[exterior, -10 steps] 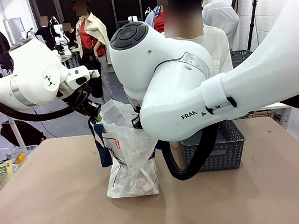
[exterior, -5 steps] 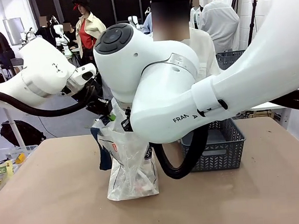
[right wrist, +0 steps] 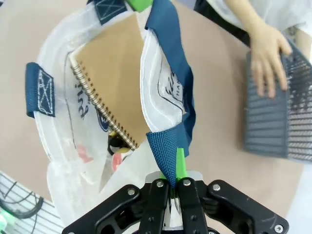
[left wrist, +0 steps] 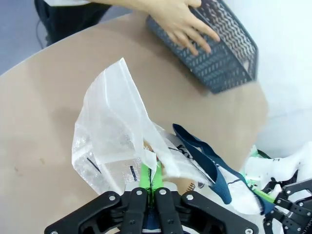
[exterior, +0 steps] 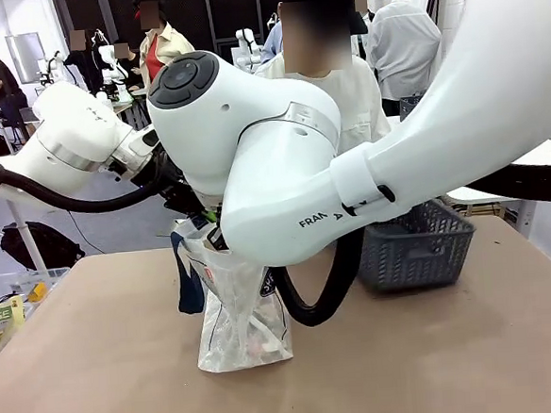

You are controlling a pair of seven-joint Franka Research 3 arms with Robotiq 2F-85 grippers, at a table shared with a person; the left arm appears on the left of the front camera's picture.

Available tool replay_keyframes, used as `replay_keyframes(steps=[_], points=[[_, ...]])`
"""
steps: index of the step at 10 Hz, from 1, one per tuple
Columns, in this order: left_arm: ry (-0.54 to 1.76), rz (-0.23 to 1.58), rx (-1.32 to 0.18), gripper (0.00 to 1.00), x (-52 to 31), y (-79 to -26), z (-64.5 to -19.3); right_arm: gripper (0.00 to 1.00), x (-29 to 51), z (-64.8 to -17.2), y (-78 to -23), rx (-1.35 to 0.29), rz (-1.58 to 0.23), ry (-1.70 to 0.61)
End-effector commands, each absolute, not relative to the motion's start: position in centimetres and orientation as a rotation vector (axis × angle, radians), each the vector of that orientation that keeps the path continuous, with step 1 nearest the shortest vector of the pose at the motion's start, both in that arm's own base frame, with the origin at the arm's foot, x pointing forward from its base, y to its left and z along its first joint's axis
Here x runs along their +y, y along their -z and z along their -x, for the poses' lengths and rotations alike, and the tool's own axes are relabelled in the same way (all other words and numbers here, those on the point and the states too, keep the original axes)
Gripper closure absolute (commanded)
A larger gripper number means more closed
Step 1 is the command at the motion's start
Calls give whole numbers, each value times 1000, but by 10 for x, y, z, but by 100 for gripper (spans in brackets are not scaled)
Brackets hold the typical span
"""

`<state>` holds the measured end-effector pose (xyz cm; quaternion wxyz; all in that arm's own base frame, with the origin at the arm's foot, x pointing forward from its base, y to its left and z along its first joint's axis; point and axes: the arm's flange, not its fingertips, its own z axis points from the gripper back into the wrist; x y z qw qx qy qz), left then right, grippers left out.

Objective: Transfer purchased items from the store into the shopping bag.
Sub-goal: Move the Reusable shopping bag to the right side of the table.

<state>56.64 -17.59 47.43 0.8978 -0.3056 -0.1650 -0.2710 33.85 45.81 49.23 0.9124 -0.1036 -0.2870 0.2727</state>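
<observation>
The shopping bag [exterior: 237, 308] stands on the table, translucent white with navy handles [exterior: 188, 283]. My left gripper [exterior: 200, 210] is at the bag's top. In the left wrist view it [left wrist: 150, 179] is shut on the crinkly rim of the bag [left wrist: 114, 131]. My right gripper [right wrist: 173, 187] is shut on the opposite rim, where a navy handle [right wrist: 170, 141] is sewn on. The two grips hold the mouth open. Inside lie purchased items: a tan-brown spiral notebook [right wrist: 117, 73] and a small pack with red [right wrist: 117, 160] below it.
A dark grey mesh basket [exterior: 420, 248] sits tilted to the right of the bag, with a person's hand [right wrist: 265, 53] on it. My right arm's bulky elbow [exterior: 253, 151] hides much of the table's middle. A clear bin [exterior: 3, 306] stands at the far left edge.
Both grippers moved toward each other over the bag's top. The person slid the basket to the right and tilted it.
</observation>
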Motion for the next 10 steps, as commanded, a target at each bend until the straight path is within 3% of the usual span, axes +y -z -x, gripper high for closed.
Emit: replay_keyframes(steps=[1,5,10], points=[[602,730,-356,100,-166,-477,-565,100,470,-350,-489,-593,263,-605],[562,753,-347,100,-162,-479,-565,100,489,-353,-481,-596,229,-852],[526,823,-306,100,-159,-473,-565,100,510,-362,-482,-587,237,-979]])
